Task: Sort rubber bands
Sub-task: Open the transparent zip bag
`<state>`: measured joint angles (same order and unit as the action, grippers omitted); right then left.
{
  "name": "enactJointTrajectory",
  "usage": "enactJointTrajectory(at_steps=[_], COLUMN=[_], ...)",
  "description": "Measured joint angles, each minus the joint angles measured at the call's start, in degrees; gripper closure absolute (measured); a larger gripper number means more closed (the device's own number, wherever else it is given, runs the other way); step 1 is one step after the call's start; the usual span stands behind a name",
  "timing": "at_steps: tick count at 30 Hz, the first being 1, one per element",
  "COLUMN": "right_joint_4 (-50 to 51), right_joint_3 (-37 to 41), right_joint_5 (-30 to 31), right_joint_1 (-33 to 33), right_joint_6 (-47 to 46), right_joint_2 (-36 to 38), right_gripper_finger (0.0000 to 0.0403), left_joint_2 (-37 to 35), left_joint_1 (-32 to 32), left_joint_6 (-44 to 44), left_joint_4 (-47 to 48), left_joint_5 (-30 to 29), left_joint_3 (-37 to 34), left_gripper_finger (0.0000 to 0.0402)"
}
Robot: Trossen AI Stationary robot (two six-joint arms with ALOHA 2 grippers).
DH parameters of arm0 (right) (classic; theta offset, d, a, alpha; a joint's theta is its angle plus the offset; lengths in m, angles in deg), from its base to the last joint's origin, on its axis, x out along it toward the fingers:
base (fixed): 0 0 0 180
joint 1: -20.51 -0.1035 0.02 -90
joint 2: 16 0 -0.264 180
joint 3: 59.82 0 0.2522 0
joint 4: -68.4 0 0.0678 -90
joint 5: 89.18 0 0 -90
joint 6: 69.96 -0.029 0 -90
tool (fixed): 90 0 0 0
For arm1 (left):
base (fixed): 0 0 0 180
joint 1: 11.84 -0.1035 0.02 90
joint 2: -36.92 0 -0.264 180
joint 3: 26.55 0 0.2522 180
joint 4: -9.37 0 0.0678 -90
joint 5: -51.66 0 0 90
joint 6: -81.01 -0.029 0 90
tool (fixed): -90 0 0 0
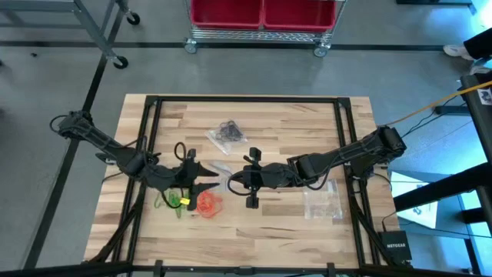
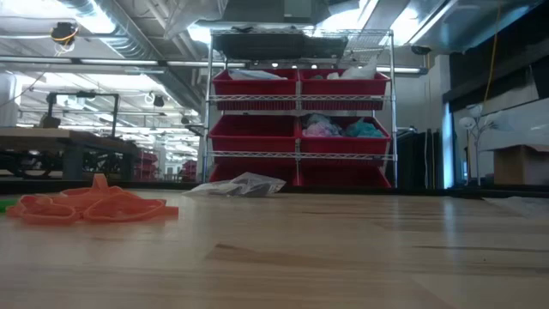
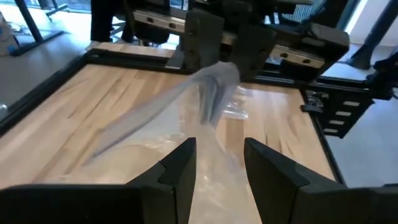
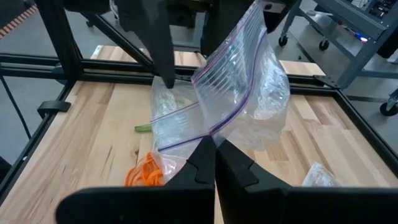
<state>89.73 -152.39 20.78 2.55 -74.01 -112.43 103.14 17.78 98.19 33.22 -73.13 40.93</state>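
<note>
Wooden table (image 1: 292,231), mid-frame: right gripper (image 4: 214,152) was pinched shut on clear bag (image 4: 239,87); left gripper (image 3: 217,168) stood spread beside it. Orange rubber bands (image 1: 207,203) (light, limp, tangly) lay centre-left; best pinched at the clump's edge.

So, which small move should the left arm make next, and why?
Probably it should close on the free edge of the clear bag to pull its mouth open. The right gripper is shut on the bag's rim, and the left gripper stands open right before it. The orange bands and green bands lie loose on the table below.
</note>
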Motion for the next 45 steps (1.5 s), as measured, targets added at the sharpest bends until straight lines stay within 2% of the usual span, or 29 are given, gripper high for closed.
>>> enactJointTrajectory(at_steps=[12,20,23,37,42,45], right_joint_4=[-0.02,-0.15,-0.24,-0.52,-2.44,-3.35], right_joint_3=[0.0,0.0,0.0,0.01,0.02,0.02], right_joint_5=[-1.08,-2.06,-2.16,-3.1,-3.26,-3.26], right_joint_1=[0.0,0.0,0.0,0.0,-0.02,-0.02], right_joint_6=[0.02,0.04,0.04,0.04,0.09,0.09], right_joint_2=[0.0,-0.02,-0.02,-1.74,-2.36,-2.36], right_gripper_finger=[0.0403,0.0403,0.0403,0.0403,0.0403,0.0403], left_joint_2=[-0.02,0.68,1.79,3.13,3.13,3.13], left_joint_1=[-2.31,-2.58,-2.68,-3.49,-3.55,-3.53], left_joint_6=[-0.95,-1.4,-1.37,-2.15,-4.14,-4.55], left_joint_4=[2.56,2.27,2.25,-1.06,-2.45,-2.39], left_joint_5=[0.71,1.15,1.14,1.17,5.5,5.71], left_joint_3=[0.0,0.0,0.0,0.0,0.0,0.0], left_gripper_finger=[0.0278,0.0357,0.0372,0.0375,0.0376,0.0393])
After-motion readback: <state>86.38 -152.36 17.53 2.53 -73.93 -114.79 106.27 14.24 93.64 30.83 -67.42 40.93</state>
